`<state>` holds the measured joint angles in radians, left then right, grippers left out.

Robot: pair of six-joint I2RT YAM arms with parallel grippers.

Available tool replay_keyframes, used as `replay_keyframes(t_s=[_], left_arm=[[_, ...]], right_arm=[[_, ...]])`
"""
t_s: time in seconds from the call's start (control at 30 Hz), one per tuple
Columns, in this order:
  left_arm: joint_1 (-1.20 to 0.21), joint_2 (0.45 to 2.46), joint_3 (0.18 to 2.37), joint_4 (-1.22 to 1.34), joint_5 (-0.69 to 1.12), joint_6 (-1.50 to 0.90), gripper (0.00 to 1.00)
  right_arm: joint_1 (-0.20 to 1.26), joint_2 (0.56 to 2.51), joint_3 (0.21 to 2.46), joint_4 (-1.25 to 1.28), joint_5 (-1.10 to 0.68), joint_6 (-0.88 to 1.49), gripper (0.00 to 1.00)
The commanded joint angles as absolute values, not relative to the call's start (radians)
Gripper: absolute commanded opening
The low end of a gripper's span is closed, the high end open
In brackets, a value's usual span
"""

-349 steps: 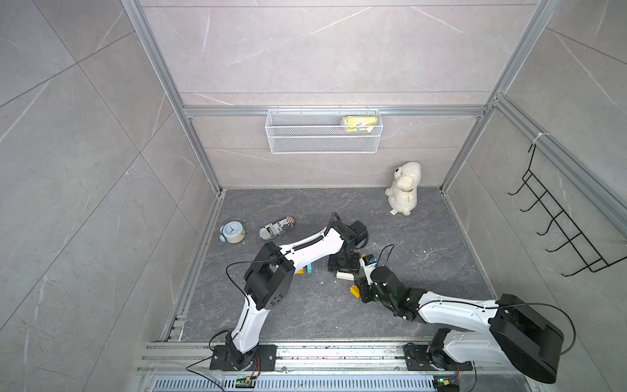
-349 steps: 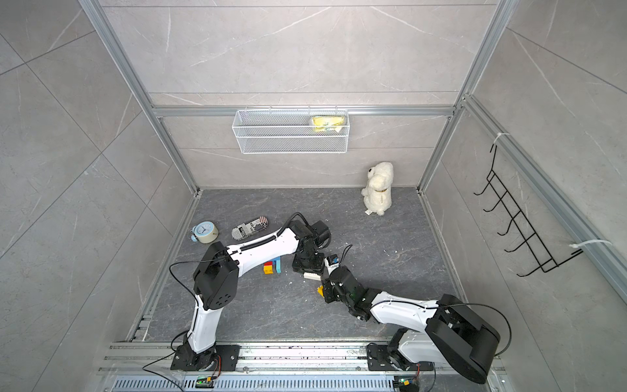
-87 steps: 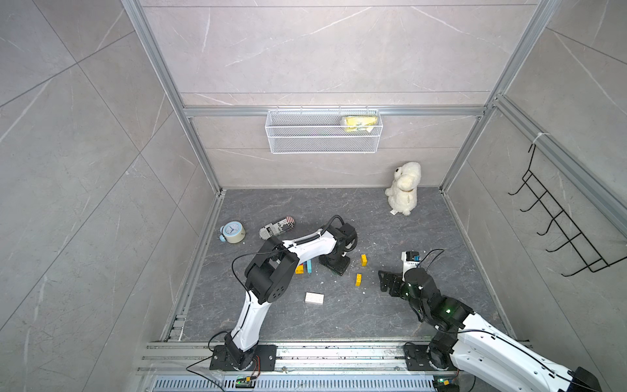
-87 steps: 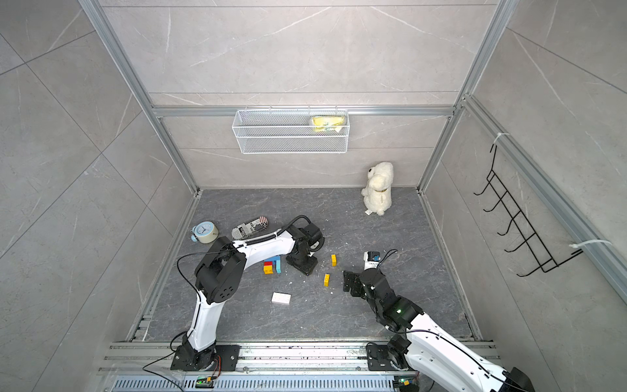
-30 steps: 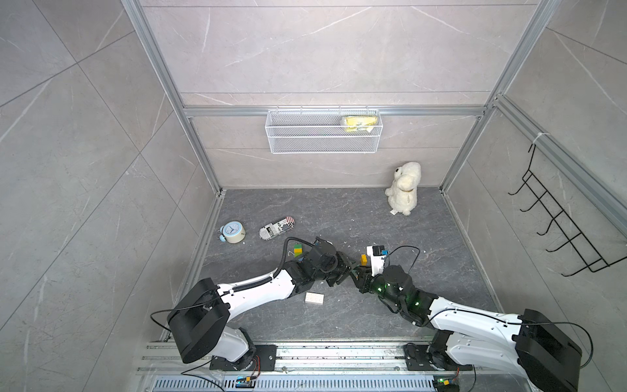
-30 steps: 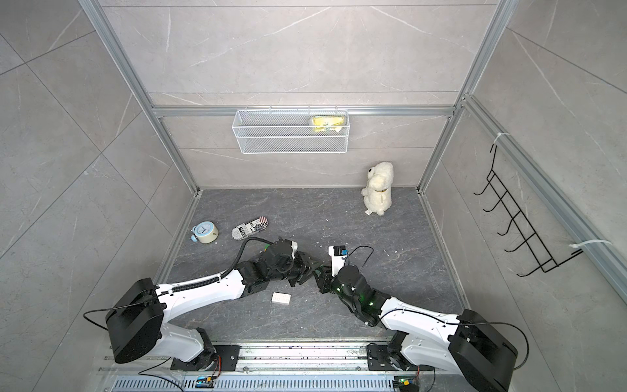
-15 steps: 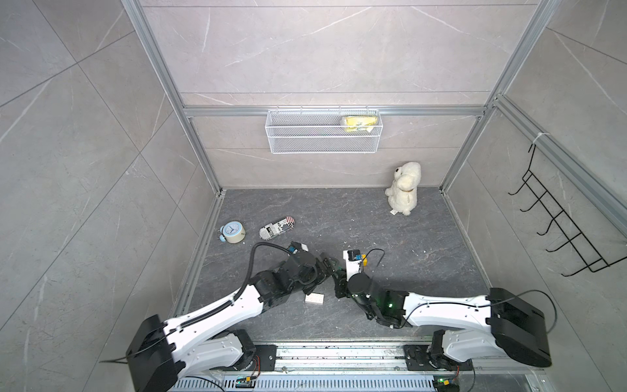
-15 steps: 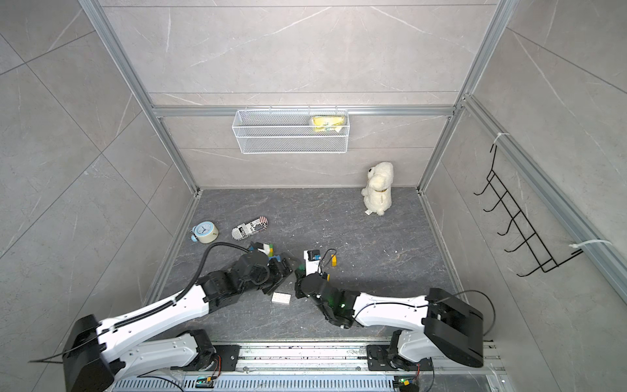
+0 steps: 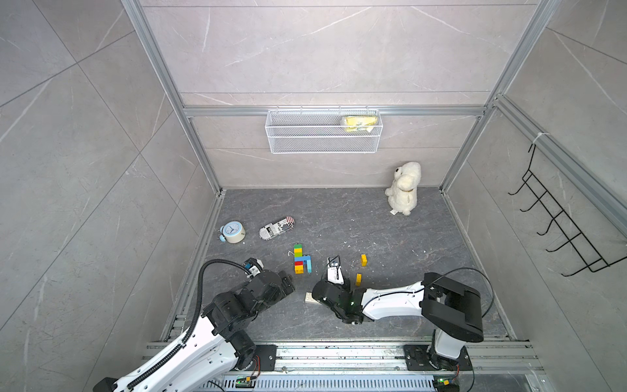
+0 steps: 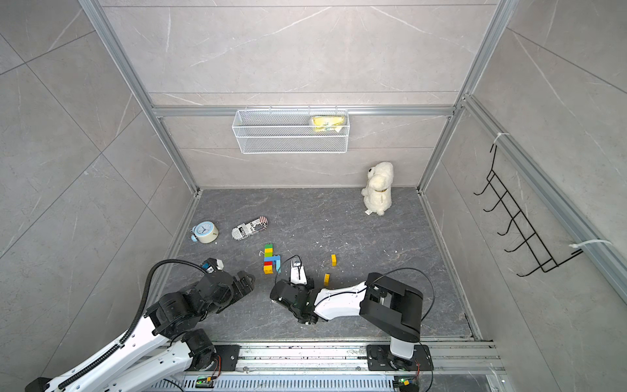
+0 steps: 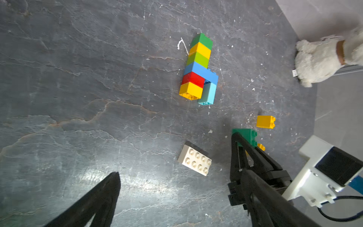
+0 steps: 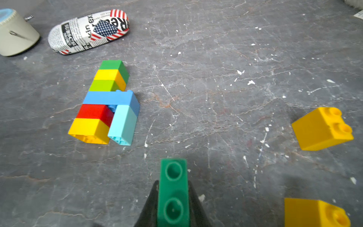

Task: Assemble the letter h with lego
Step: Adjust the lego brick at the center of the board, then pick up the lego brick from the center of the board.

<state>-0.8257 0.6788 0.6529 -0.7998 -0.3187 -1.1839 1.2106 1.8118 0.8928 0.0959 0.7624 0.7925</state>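
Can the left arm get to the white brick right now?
Probably yes. The left gripper is open and empty, and the white brick lies flat with nothing on it. The right gripper, shut on a green brick, sits close beside it.

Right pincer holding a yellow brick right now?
No: the right wrist view shows the right pincer clamped on a green brick, with a loose yellow brick lying apart from it.

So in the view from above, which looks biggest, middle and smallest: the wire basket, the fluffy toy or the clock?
Largest: wire basket
Middle: fluffy toy
Smallest: clock
The basket hangs higher, likely nearer the camera, which may enlarge it.
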Motion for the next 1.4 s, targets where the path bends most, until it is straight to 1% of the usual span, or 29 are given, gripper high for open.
replay_keyframes(t_s=[0.0,0.17,0.33,0.37,0.43,0.5,0.57,0.63,0.7,0.83,1.1,1.27,1.37], left_arm=[[-0.819,0.717,0.639,-0.815,-0.315,-1.109,0.99],[-0.816,0.783,0.612,-0.761,-0.271,-1.092,0.99],[-0.816,0.796,0.580,-0.725,-0.245,-1.101,0.99],[-0.816,0.795,0.574,-0.718,-0.241,-1.104,0.99],[-0.816,0.790,0.559,-0.702,-0.230,-1.106,0.99],[-0.816,0.787,0.551,-0.697,-0.227,-1.111,1.00],[-0.816,0.785,0.546,-0.695,-0.227,-1.116,0.99],[-0.816,0.788,0.546,-0.692,-0.222,-1.116,0.99],[-0.816,0.795,0.549,-0.690,-0.215,-1.117,0.99],[-0.816,0.812,0.563,-0.687,-0.208,-1.112,0.99],[-0.816,0.862,0.612,-0.692,-0.190,-1.068,0.99],[-0.816,0.966,0.663,-0.684,-0.114,-0.998,0.99],[-0.827,1.069,0.705,-0.676,-0.045,-0.970,0.99]], right_arm=[[1.211,1.860,0.917,0.024,0.784,0.852,0.05],[1.195,1.893,0.891,0.057,0.753,0.871,0.06],[1.186,1.919,0.882,0.090,0.724,0.877,0.09],[1.184,1.923,0.882,0.093,0.720,0.878,0.11],[1.184,1.928,0.878,0.096,0.718,0.888,0.20],[1.184,1.925,0.873,0.105,0.713,0.886,0.21],[1.184,1.920,0.871,0.104,0.713,0.885,0.25],[1.183,1.912,0.870,0.103,0.712,0.885,0.36],[1.183,1.902,0.869,0.100,0.709,0.885,0.44],[1.183,1.865,0.874,0.080,0.698,0.884,0.62],[1.171,1.689,0.908,-0.006,0.621,0.839,0.80],[1.124,1.562,0.929,-0.084,0.518,0.804,0.84],[1.055,1.439,0.882,-0.095,0.427,0.760,0.85]])
